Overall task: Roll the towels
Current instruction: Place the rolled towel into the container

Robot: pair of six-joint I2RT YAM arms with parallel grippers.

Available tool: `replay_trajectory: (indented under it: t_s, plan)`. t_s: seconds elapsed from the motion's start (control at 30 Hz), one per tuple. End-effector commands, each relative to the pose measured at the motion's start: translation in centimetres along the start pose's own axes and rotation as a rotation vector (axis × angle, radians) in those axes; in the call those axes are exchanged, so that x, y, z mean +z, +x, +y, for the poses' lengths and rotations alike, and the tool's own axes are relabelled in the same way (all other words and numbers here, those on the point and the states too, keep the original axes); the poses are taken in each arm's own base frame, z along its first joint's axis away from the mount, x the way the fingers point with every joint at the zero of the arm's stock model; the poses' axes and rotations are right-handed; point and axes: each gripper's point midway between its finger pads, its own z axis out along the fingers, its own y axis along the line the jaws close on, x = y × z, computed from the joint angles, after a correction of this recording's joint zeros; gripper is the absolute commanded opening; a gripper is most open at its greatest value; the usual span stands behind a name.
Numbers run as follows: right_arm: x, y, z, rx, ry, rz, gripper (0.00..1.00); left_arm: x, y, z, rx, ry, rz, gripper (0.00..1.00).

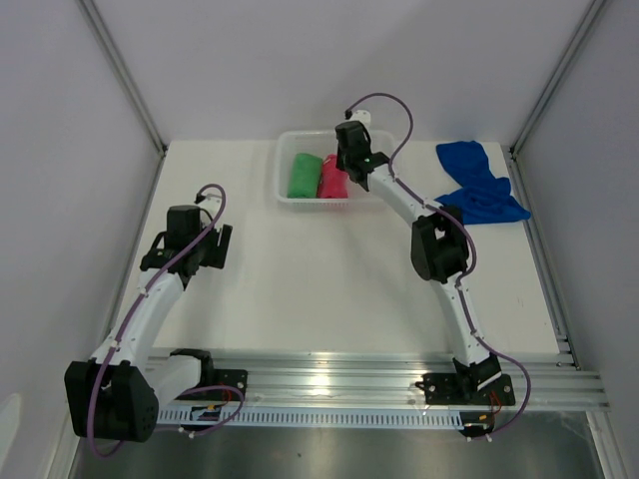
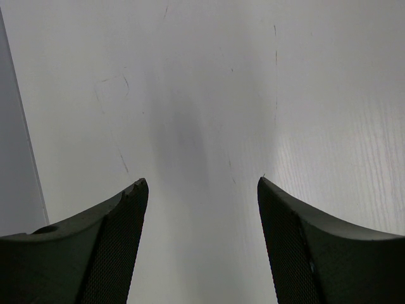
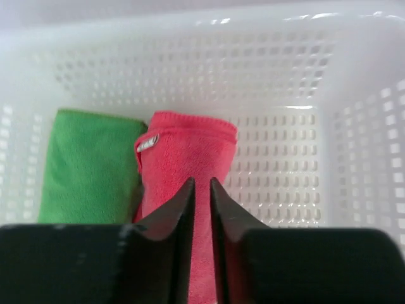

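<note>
A rolled green towel [image 1: 302, 175] [image 3: 88, 164] and a rolled pink-red towel [image 1: 329, 178] [image 3: 190, 149] lie side by side in the white slotted basket [image 1: 281, 170] [image 3: 190, 63]. The blue towel [image 1: 479, 185] lies crumpled and unrolled on the table at the far right. My right gripper [image 1: 349, 165] [image 3: 202, 180] hovers over the basket, just above the pink-red roll. Its jaws are drawn almost together with a thin slit between them and hold nothing. My left gripper [image 1: 215, 249] [image 2: 202, 180] stands open over bare table at the left.
The basket stands at the back middle of the white table [image 1: 300, 289]. Grey walls close in the left, right and back sides. A metal rail [image 1: 379, 384] with the arm bases runs along the near edge.
</note>
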Motion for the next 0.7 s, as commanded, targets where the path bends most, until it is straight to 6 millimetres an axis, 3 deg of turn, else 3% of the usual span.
replay_trajectory:
  t_s: [0.0,0.13,0.17,0.2,0.27,0.4,0.67]
  plan:
    - [-2.3,-6.9,-2.2,0.108,0.08,-0.186,0.16,-0.1,-0.7,0.3,-0.022,-0.006,-0.021,0.73]
    - [0.0,-4.7,-3.7,0.074,0.159,-0.143,0.0,0.0,-0.5,0.4,-0.025,-0.01,-0.013,0.73]
    - [1.5,-2.8,-4.5,0.06,0.186,-0.109,0.0,0.0,-0.6,0.5,-0.025,-0.012,-0.012,0.73]
    - [1.7,-3.3,-4.3,0.066,0.184,-0.118,0.0,0.0,-0.5,0.4,-0.026,-0.011,-0.011,0.73]
    - [3.3,-1.4,-4.5,0.054,0.191,-0.09,0.0,0.1,-0.3,0.4,-0.024,-0.012,-0.005,0.72]
    - [4.8,0.5,-4.2,0.04,0.173,-0.068,0.0,0.2,0.0,0.7,-0.027,-0.021,0.006,0.72]
    - [6.5,2.1,-3.3,0.043,0.134,-0.056,0.0,0.4,0.2,0.9,-0.033,-0.027,0.018,0.72]
